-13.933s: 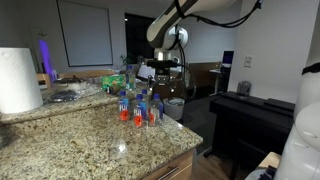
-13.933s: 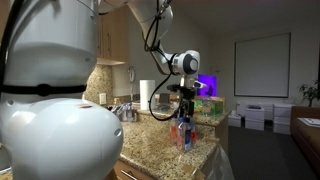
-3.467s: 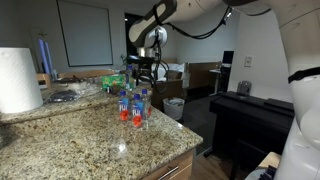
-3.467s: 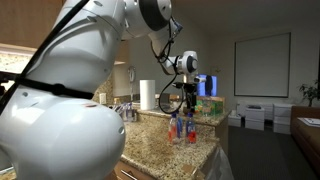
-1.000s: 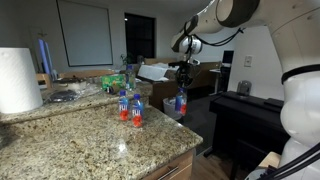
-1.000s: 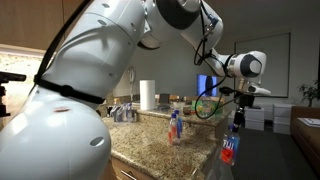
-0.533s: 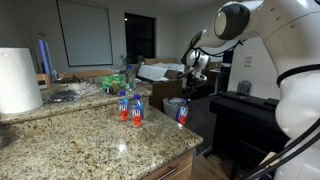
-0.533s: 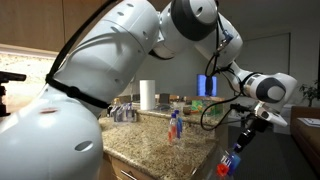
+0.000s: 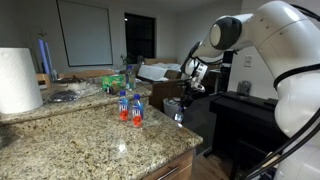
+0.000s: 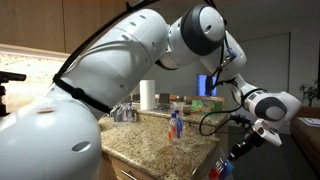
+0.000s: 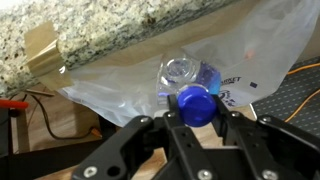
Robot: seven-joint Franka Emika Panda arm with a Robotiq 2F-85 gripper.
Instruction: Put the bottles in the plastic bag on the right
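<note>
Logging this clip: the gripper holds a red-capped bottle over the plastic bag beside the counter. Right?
The cap is blue, not red; the wrist view shows it. The gripper holds a blue-capped bottle over the plastic bag beside the counter.

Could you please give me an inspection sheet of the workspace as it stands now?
Surface: granite counter, near part bare.
Job's things: two standing bottles on the counter; held bottle over the open plastic bag; bagged bottle inside it.
Clutter: paper towel roll; small items at the far end, too small to tell.
Grippers: gripper past the counter edge, jaws shut on the held bottle.
Cables: dark cable loop near the wrist.
Surroundings: wall screen; dark cabinet.
</note>
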